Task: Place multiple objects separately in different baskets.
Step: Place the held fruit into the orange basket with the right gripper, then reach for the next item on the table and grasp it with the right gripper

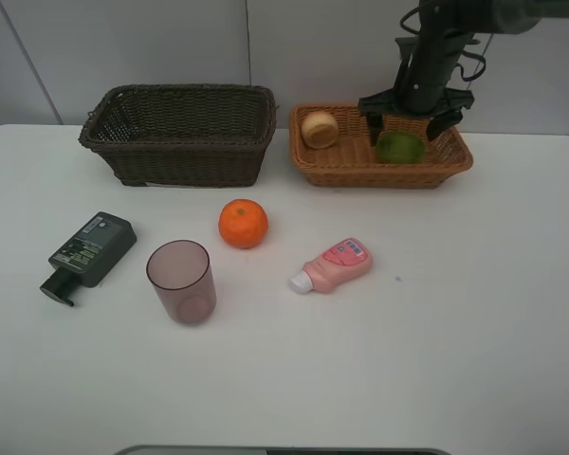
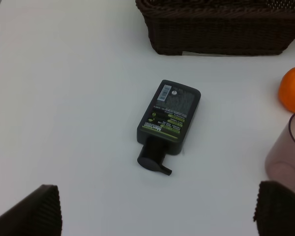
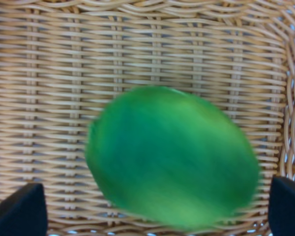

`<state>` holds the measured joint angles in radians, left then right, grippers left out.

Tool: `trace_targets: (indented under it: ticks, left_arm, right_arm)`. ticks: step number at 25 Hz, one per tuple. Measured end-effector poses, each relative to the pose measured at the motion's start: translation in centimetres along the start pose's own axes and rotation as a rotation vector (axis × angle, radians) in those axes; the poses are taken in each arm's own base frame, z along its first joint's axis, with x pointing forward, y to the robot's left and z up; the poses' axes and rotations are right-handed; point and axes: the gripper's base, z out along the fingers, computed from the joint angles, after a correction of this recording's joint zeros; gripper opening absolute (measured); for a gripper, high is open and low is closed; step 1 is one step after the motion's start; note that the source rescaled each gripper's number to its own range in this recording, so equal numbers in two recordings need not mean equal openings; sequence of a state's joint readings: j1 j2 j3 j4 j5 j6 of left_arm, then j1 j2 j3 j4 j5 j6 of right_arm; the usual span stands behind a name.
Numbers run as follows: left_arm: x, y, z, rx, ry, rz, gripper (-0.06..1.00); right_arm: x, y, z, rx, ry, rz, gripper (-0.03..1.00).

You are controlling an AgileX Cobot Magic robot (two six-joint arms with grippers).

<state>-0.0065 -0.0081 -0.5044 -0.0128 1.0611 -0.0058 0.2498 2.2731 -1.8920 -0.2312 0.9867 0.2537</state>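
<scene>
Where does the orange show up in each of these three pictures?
Exterior high: the orange lies on the table, in front of the dark brown basket, beside the mauve cup.
Left wrist: the orange is partly cut off, beside the cup.
Right wrist: not in it.
Shared landmark: the dark brown basket, in both views that show it.

- Exterior high: mounted above the near edge, looking down and across the whole white table [image 1: 474, 332] toward the back wall [image 1: 171, 38]
- Left wrist: a low, slanting look at the dark green pump bottle [image 2: 169, 118], sharing it, the dark brown basket [image 2: 221, 34], orange [image 2: 292, 88] and cup [image 2: 285, 152] with the overview
- Right wrist: tight above the green fruit [image 3: 172, 157] in the light tan basket [image 3: 64, 73], both small in the overview
</scene>
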Motion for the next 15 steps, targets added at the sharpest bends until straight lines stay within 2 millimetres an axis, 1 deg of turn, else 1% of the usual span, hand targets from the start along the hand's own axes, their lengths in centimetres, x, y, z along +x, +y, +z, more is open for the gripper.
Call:
trace_targets:
  ticks: [4, 6, 8, 12, 15]
  left_arm:
    - [0.0, 0.0, 0.0, 0.000, 0.000, 0.000, 1.00]
    - [0.0, 0.0, 0.0, 0.000, 0.000, 0.000, 1.00]
    - [0.0, 0.0, 0.0, 0.000, 0.000, 0.000, 1.00]
    - [0.0, 0.0, 0.0, 0.000, 0.000, 0.000, 1.00]
    - [0.0, 0.0, 0.0, 0.000, 0.000, 0.000, 1.00]
  right_arm:
    - [0.0, 0.0, -0.1, -0.001, 0.002, 0.002, 1.00]
    - [0.0, 0.0, -0.5, -0.012, 0.005, 0.011, 1.00]
    - [0.0, -0.1, -1.4, -0.023, -0.001, 0.022, 1.00]
    - [0.1, -0.1, -4.1, -0.034, -0.001, 0.030, 1.00]
    - [0.7, 0.9, -6.0, -0.034, 0.023, 0.006, 1.00]
